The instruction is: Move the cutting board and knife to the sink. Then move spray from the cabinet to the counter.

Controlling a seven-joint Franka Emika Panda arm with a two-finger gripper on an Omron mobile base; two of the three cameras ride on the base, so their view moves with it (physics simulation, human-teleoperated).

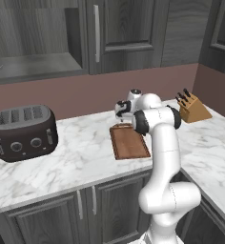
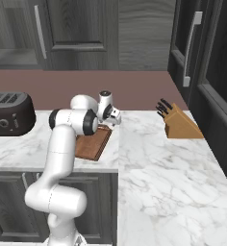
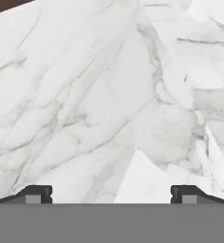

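On the white marble counter (image 1: 86, 143), a reddish-brown rimmed cutting board (image 1: 128, 143).

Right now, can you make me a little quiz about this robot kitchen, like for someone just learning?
1. True or false: the cutting board lies flat on the counter.
2. Which stands nearer the corner of the counter? A) the toaster B) the knife block
3. Fill the gap: in the hand view, the fingertips are spread wide with only ____ between them.

Key
1. True. The board lies flat on the marble, partly hidden behind the arm.
2. B. The block sits where the counter turns; the toaster stands at the far end.
3. Marble. The gripper is open and holds nothing.
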